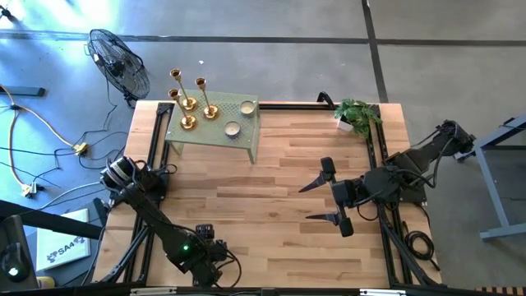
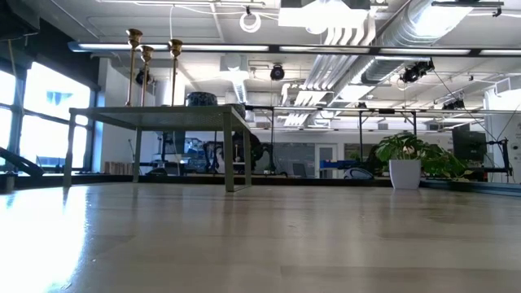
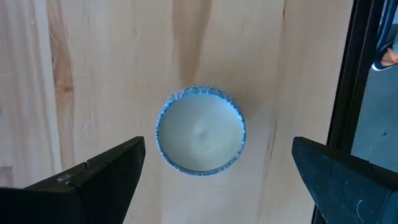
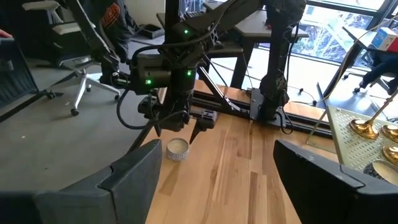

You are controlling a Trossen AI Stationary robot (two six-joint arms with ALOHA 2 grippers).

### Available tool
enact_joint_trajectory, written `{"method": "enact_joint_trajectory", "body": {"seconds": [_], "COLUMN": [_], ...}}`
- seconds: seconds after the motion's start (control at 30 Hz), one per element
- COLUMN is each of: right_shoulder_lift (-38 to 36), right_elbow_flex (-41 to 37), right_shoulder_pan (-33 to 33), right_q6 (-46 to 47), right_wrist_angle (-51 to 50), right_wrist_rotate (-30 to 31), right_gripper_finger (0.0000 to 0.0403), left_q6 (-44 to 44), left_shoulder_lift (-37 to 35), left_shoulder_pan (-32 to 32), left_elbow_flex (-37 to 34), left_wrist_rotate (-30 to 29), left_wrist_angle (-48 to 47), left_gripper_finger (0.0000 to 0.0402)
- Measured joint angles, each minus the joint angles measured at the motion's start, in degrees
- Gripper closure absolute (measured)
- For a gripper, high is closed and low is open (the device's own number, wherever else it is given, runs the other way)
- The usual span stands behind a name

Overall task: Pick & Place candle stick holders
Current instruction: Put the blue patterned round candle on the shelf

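Plainly nothing is held yet. On the table, a green stand at far left carries all three holders upright beside two candles. Right gripper waits spread mid-table; left gripper hangs spread over a near-left candle. A plant stands far right, clear of any path.

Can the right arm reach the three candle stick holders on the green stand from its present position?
Probably yes. The right hand is open above bare wood, and nothing stands between it and the candle stick holders, upright at the green stand's far-left corner. The two round candles lie nearer, so it should pass over them.
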Motion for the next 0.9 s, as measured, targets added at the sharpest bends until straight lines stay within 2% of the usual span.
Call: {"method": "enact_joint_trajectory", "body": {"seconds": [0.67,0.9], "right_shoulder_lift": [0.0,0.0], "right_elbow_flex": [0.0,0.0], "right_shoulder_pan": [0.0,0.0], "right_q6": [0.2,0.2], "right_wrist_angle": [0.0,-0.2], "right_wrist_rotate": [-1.5,-1.5], "right_gripper_finger": [0.01,0.01], "left_q6": [1.6,2.0], "left_shoulder_lift": [0.8,3.6], "left_shoulder_pan": [0.0,0.0], "left_elbow_flex": [0.0,0.0], "left_wrist_rotate": [-2.9,0.5], "left_wrist_angle": [0.6,2.4], "left_gripper_finger": [0.0004,0.0004]}}
